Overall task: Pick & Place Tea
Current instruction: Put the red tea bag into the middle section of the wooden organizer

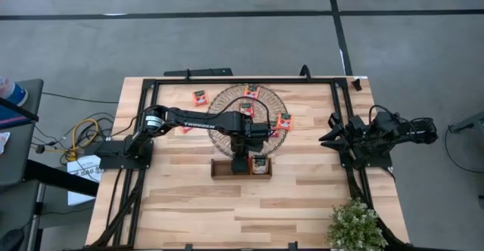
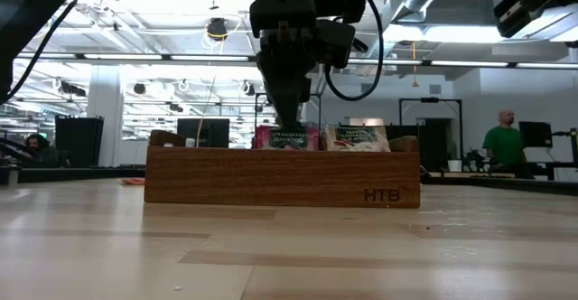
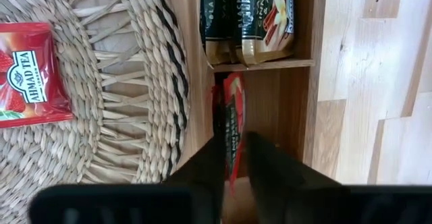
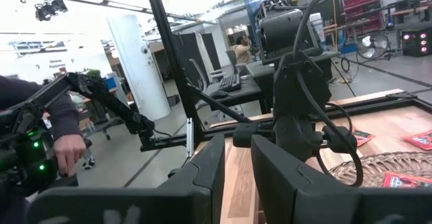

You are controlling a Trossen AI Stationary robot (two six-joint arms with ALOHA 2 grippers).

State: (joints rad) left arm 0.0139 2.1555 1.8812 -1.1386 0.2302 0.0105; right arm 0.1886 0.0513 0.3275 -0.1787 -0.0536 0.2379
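A small wooden tray [image 1: 221,169] sits just in front of the round woven mat [image 1: 223,107]. My left gripper [image 3: 235,140] points down into the tray's middle compartment, slightly open, with a red tea sachet [image 3: 233,106] standing on edge between its fingers. The compartment beside it holds dark and tan sachets [image 3: 246,21]. More red sachets lie on the mat [image 1: 251,92] [image 3: 27,75] and on the table [image 1: 200,97]. My right gripper [image 4: 237,140] rests at the table's right edge, fingers a little apart, with nothing between them. My left gripper comes from above, one finger on either side of the red sachet's upper edge [image 3: 231,163]. A narrow gap shows beside the sachet, and I cannot tell whether a finger touches it. The sachet stands on edge in the middle compartment.
A potted plant [image 1: 355,224] stands at the near right corner. A black frame [image 1: 227,81] runs around the tabletop. There is bare wood in front of the tray [image 1: 242,206]. People show in the room beyond the table [image 2: 501,142].
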